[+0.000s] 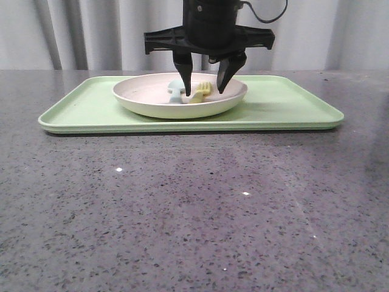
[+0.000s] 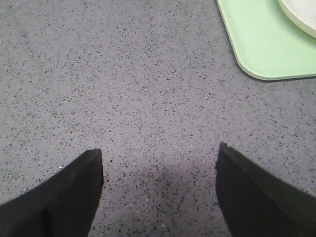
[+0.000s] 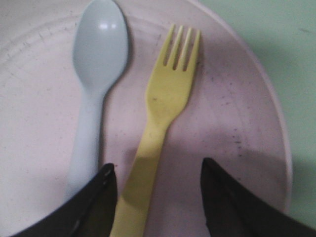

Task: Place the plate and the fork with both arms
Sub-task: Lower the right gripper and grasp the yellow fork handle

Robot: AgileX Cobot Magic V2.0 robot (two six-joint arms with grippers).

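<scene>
The cream-pink plate sits on the light-green tray. In it lie the yellow fork and a pale blue spoon, side by side. My right gripper hangs over the plate, open, fingertips down inside it. In the right wrist view the fork lies flat on the plate, its handle running between the spread fingers of the gripper, close to one finger; the spoon lies just outside. My left gripper is open over bare table, holding nothing, and is not in the front view.
The tray lies near the far edge of the speckled grey table. In the left wrist view a rounded corner of the tray and a sliver of the plate's rim show beyond the left fingers. A grey curtain hangs behind.
</scene>
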